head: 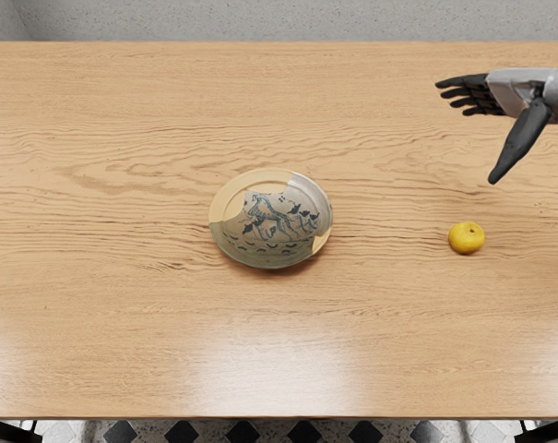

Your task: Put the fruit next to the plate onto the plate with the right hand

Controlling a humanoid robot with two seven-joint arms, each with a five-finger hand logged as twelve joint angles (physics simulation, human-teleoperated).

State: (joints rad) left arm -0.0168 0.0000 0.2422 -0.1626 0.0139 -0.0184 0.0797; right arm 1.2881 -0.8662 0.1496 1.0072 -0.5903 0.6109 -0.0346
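One fruit to move, and I was only at the reach step.
In the head view my right hand [507, 97] hung released, fingers spread, holding nothing, at the far right over the table [103, 305]. The yellow fruit [467, 237] lay nearer, well right of the painted plate [221, 205]. I judged the next move a descent onto the fruit. I could read no writing, only dark brushwork on the plate.
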